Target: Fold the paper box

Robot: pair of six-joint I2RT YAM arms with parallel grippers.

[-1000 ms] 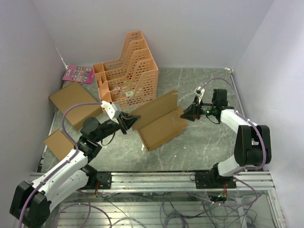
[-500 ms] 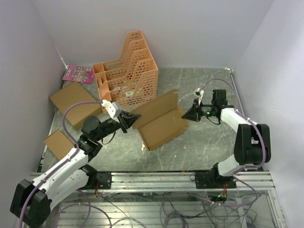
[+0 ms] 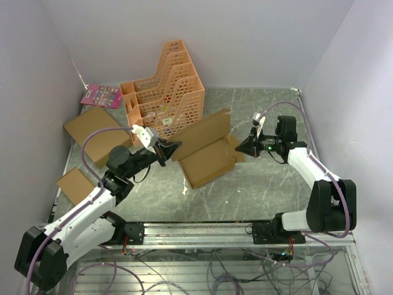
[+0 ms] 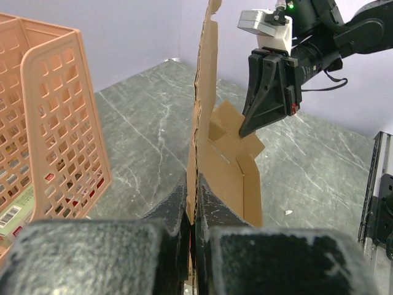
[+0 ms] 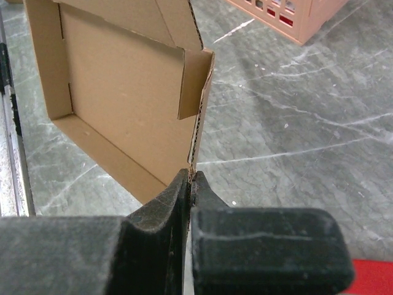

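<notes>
On the grey marbled surface (image 3: pixel 270 184) I see an orange file rack (image 3: pixel 169 101) at the back, a pink card (image 3: pixel 102 96), a large flat cardboard box (image 3: pixel 95 132) and a small cardboard box (image 3: pixel 75 184) at left, and the paper box (image 3: pixel 209 163) mid-surface.

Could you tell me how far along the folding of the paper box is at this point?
Done: the paper box has low walls raised along two edges of its base. In hand: the left gripper is shut on the upright big panel, the right gripper shut on a side flap. To do: the big panel is not folded over, and the box is open.
</notes>
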